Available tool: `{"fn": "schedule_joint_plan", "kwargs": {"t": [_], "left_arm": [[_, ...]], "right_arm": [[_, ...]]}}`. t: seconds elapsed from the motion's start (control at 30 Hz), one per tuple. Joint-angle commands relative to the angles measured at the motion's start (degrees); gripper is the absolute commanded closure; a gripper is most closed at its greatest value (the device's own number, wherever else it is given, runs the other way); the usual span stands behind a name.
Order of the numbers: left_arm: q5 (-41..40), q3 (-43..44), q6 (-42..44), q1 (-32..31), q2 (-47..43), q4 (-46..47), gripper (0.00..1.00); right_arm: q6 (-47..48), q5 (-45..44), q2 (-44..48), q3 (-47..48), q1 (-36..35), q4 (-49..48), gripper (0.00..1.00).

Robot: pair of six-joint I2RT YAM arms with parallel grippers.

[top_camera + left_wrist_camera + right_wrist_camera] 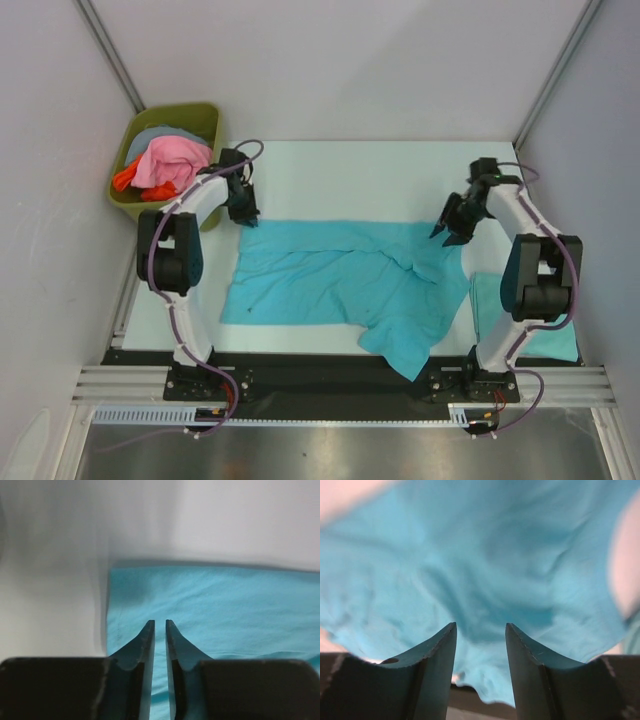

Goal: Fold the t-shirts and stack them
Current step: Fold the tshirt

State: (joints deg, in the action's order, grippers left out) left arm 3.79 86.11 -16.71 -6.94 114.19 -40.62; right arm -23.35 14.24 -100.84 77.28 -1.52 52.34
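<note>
A turquoise-teal t-shirt [340, 280] lies spread and wrinkled across the white table, its near right flap hanging over the front edge. My left gripper [247, 215] hovers over the shirt's far left corner. In the left wrist view [160, 622] its jaws stand almost together with only a thin slit and nothing between them, and the flat shirt [225, 610] lies below. My right gripper [450, 232] is open over the shirt's far right part. The right wrist view [480, 625] shows rumpled teal fabric [485, 555] beneath it. A second, folded teal shirt [486, 300] lies at the right, under the right arm.
An olive-green bin [205, 118] stands at the far left off the table corner, holding pink, orange and grey-blue clothes. White walls close in the back and both sides. A black strip runs along the front edge by the arm bases.
</note>
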Motion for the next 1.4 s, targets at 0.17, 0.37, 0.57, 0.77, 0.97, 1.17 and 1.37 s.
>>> {"fn": "schedule_joint_plan", "kwargs": {"t": [0.17,0.37,0.57,0.77,0.97,1.17,1.37], "left_arm": [[0.87,7.94,-0.08,0.44,5.34,-0.43,0.85],[-0.27,9.34,-0.17,0.44,7.88,-1.48,0.86],[-2.21,10.22,0.8,0.44,9.99,-3.41,0.88],[-2.83,10.31,0.54,0.44,11.58,-4.02,0.9],[-3.53,11.01,0.54,0.44,13.6,-4.99,0.91],[-5.64,11.19,0.71,0.79,13.95,-4.91,0.92],[-5.11,10.14,0.71,0.53,10.63,-3.94,0.89]], "right_arm": [[-3.28,2.46,-5.67,4.98,11.8,-15.86,0.62],[-0.29,2.37,-11.83,10.69,13.65,-15.43,0.54],[1.64,2.55,-17.54,13.69,14.7,-14.29,0.51],[1.47,5.53,-21.94,15.8,14.79,-14.1,0.59],[-0.37,3.35,-22.91,16.85,15.49,-15.51,0.94],[-1.43,-2.9,-24.31,18.78,15.58,-17.53,1.0],[0.14,-3.42,-23.27,20.98,14.97,-12.55,0.72]]}}
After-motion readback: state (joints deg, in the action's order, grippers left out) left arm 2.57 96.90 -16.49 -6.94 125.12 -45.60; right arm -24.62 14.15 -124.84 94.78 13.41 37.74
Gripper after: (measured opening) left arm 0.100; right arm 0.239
